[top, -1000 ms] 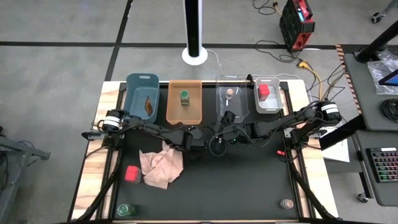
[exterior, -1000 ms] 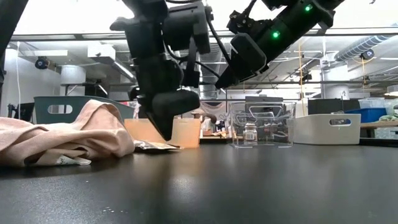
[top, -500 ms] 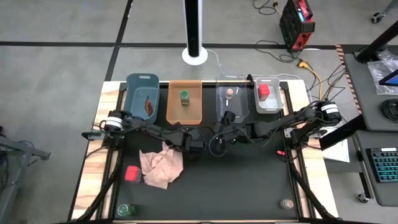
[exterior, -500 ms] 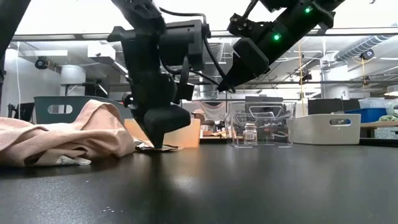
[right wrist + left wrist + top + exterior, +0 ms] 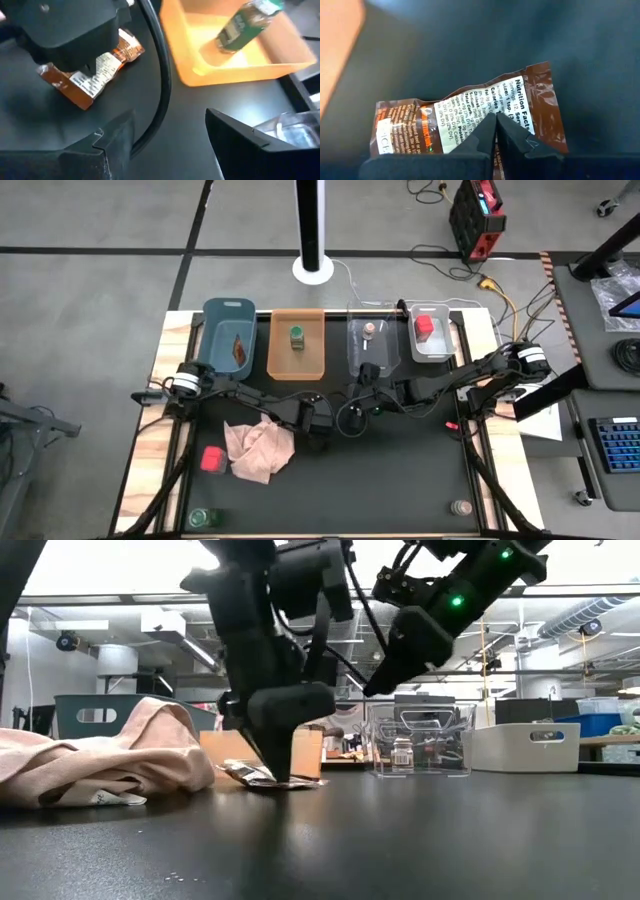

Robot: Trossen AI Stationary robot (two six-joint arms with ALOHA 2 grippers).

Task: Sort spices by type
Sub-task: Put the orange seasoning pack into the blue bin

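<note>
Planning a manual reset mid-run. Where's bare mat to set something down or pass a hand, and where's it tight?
Free: the near-centre mat between the green-capped jar and tan-lidded jar. Crowded: mid-table, where the left gripper, shut on the foil packet, meets the open right gripper; also around the pink cloth and red box.

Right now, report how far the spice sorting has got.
Done: each of four bins holds one spice. In hand: the left gripper is shut on a foil packet lying on the table. Left: red box, green-capped jar and tan-lidded jar near the front edge.
</note>
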